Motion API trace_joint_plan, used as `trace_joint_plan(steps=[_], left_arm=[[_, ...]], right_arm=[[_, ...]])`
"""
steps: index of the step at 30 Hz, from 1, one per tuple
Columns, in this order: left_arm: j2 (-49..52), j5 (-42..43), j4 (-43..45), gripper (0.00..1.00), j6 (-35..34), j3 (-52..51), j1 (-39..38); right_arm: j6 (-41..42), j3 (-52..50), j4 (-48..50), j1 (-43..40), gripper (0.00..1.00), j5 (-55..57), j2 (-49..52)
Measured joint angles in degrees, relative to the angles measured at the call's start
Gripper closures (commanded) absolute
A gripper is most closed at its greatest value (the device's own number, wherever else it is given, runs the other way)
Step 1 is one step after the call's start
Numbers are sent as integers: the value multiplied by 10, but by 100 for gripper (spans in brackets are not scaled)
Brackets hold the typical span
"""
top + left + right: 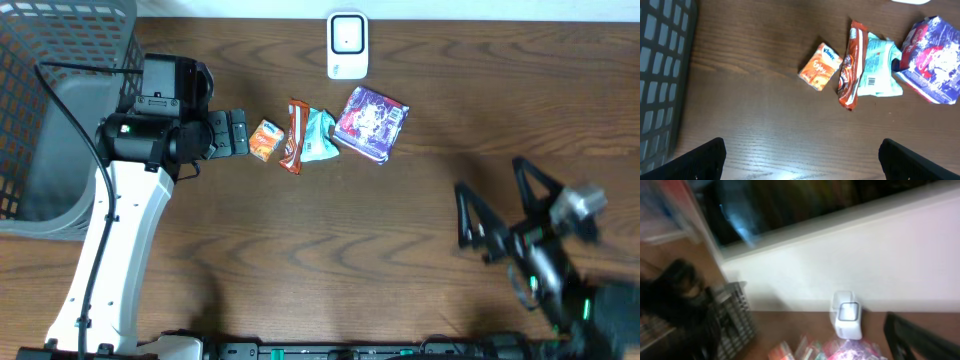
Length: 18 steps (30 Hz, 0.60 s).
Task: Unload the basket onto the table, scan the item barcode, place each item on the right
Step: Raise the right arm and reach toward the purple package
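Overhead view: four items lie in a row, namely an orange tissue pack (266, 140), a brown bar (292, 136), a teal packet (320, 136) with its barcode label up, and a purple pouch (371, 123), just below the white scanner (347, 45). Left gripper (240, 133), fingers wide and empty, sits just left of the tissue pack; right gripper (489, 175), equally wide and empty, is well apart.

The right claw (497, 203) looks smeared and blurred; the grey basket (70, 40) at the left is cut off by the edge.
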Motion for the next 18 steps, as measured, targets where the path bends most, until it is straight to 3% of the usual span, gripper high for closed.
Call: trace_joint_plan(steps=[4, 8, 12, 17, 18], left_arm=[[0, 0, 0, 2, 0, 0, 0], [0, 0, 0, 2, 0, 0, 0], [0, 0, 0, 2, 0, 0, 0], [0, 0, 0, 2, 0, 0, 0], [0, 0, 0, 2, 0, 0, 0]], right_arm=[[-106, 183, -219, 0, 1, -11, 215], [-164, 325, -356, 0, 1, -39, 421], [-189, 416, -377, 0, 1, -65, 604], [-201, 430, -376, 0, 1, -82, 742], [-201, 430, -376, 1, 5, -84, 761]])
